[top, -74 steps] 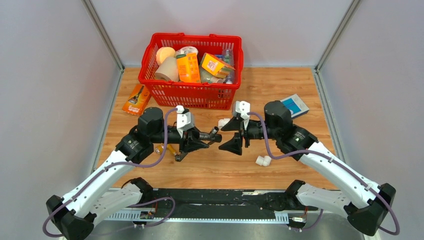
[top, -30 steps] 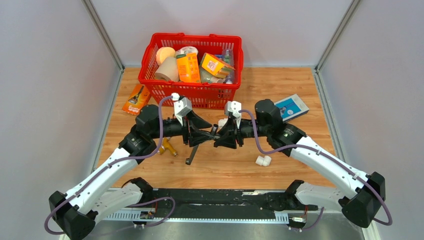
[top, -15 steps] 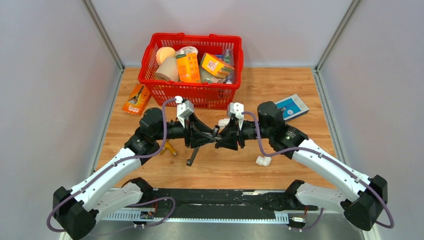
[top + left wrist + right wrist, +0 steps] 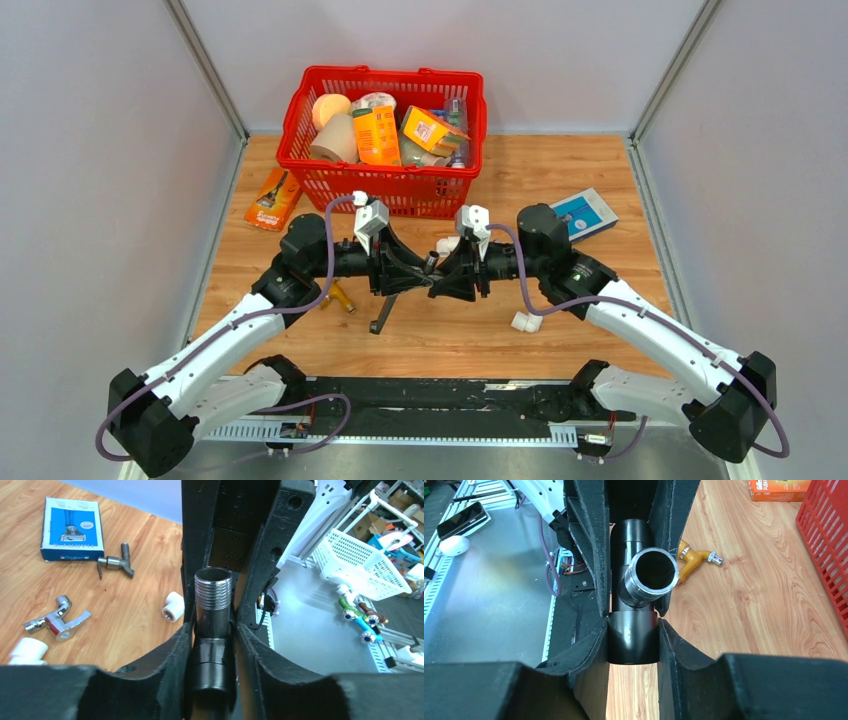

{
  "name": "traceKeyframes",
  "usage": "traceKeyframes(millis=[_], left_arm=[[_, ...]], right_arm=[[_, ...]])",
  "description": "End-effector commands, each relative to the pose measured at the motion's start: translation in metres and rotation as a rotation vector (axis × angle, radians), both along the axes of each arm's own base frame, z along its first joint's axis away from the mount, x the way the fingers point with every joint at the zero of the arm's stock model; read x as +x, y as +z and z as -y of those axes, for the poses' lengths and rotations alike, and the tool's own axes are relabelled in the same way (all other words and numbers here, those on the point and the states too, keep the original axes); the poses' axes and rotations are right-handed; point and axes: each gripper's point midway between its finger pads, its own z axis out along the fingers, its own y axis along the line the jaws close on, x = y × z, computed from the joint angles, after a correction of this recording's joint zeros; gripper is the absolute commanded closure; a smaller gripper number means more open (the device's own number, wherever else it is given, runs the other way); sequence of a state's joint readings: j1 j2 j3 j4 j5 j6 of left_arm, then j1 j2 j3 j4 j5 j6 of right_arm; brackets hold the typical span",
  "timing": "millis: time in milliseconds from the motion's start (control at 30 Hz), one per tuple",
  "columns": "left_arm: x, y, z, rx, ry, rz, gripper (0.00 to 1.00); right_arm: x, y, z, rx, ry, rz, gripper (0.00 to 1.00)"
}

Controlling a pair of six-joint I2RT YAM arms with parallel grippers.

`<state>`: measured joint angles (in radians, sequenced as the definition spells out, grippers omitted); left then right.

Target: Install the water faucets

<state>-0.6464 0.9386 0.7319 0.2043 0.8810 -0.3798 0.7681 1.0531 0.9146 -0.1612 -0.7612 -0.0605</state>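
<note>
Top view: both arms reach inward and meet over mid-table (image 4: 590,170). The left end effector (image 4: 408,272) and right end effector (image 4: 445,278) sit nose to nose on the dark grey faucet (image 4: 383,315) — its spout tube slants down toward the wood.
Left wrist: fingers (image 4: 170,645) pinch the faucet just below its threaded silver end.
Right wrist: fingers (image 4: 679,645) clamp the black body — open tube mouth faces the camera.
</note>
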Motion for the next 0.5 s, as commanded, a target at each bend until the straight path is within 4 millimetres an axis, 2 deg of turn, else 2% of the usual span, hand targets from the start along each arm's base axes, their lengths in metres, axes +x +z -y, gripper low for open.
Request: traceKeyframes(millis=[0, 33, 67, 100, 133, 233, 267, 300, 333, 367, 400, 433, 467], left_arm=[[-0.007, 0.009, 0.001, -0.028, -0.045, 0.037, 0.61], [-0.008, 0.01, 0.001, -0.029, -0.048, 0.037, 0.75], [-0.008, 0.01, 0.0, -0.031, -0.048, 0.039, 0.8], [-0.009, 0.012, 0.0, -0.035, -0.053, 0.047, 0.94], [-0.009, 0.013, 0.0, -0.036, -0.054, 0.051, 1.0], [-0.007, 0.016, -0.003, -0.028, -0.021, 0.098, 1.0], [0.0, 0.009, -0.007, 0.007, 0.033, 0.103, 1.0], [0.01, 0.01, -0.01, 0.023, 0.096, 0.126, 1.0], [0.011, 0.007, -0.016, 0.054, 0.124, 0.15, 1.0], [0.023, 0.012, -0.02, 0.062, 0.201, 0.185, 1.0], [0.023, 0.007, -0.028, 0.102, 0.231, 0.199, 1.0], [0.033, 0.007, -0.036, 0.128, 0.306, 0.213, 1.0], [0.035, 0.012, -0.043, 0.131, 0.341, 0.258, 1.0]], right_arm=[[-0.002, 0.038, -0.002, 0.118, 0.02, 0.095, 1.0], [-0.002, 0.038, -0.003, 0.118, 0.022, 0.093, 1.0], [-0.002, 0.037, -0.003, 0.117, 0.022, 0.092, 1.0], [-0.002, 0.037, -0.003, 0.118, 0.021, 0.09, 1.0], [-0.001, 0.036, -0.004, 0.115, 0.019, 0.086, 1.0], [0.002, 0.031, -0.004, 0.105, -0.003, 0.063, 1.0], [0.004, 0.029, -0.003, 0.101, -0.021, 0.052, 0.94], [0.007, 0.026, -0.003, 0.095, -0.039, 0.048, 0.84], [0.01, 0.025, -0.003, 0.093, -0.065, 0.023, 0.78], [0.012, 0.022, -0.002, 0.088, -0.085, 0.015, 0.71], [0.014, 0.021, -0.001, 0.088, -0.103, 0.008, 0.63], [0.016, 0.018, 0.001, 0.083, -0.127, -0.004, 0.55], [0.018, 0.018, 0.002, 0.085, -0.145, -0.011, 0.45]])
